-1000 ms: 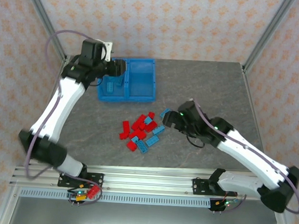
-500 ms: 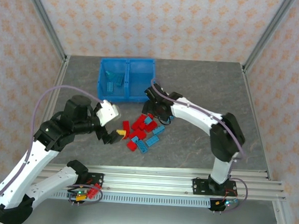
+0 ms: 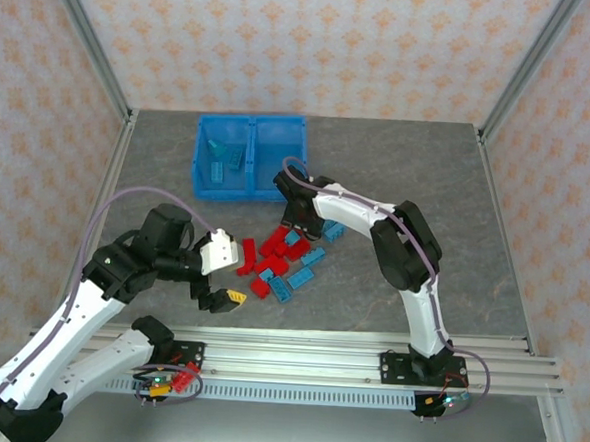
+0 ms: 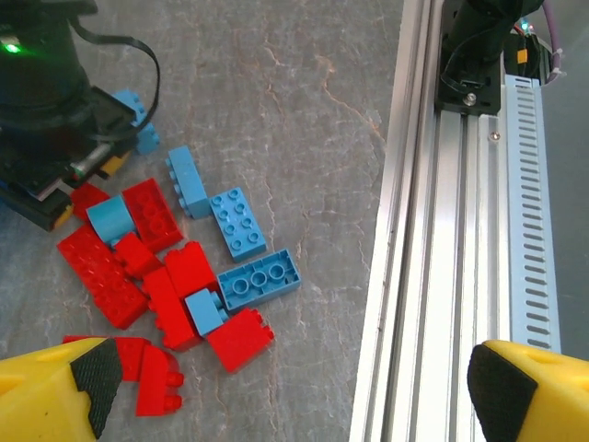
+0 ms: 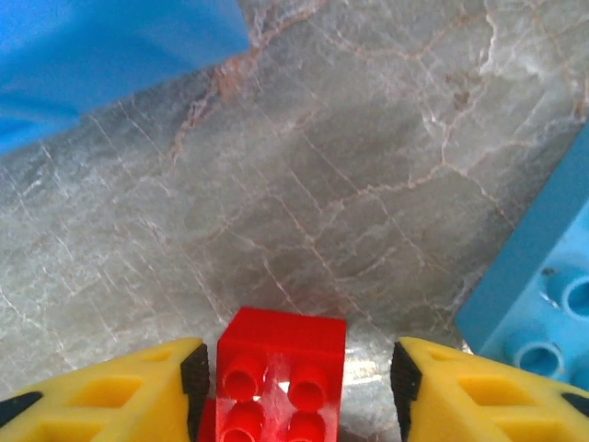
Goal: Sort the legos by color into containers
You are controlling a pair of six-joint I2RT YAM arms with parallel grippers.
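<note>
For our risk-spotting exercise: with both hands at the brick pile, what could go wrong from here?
The right hand straddles a red brick with a light-blue brick close beside one finger; gripping may drag both. The open left hand hovers at the same pile, so the hands could collide.

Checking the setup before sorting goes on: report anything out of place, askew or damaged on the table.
Nothing stands out. The unsorted legos lie in one loose red-and-blue heap on the table, a few tipped on others; some light blue bricks sit in the bin's left compartment. No damage shows.
</note>
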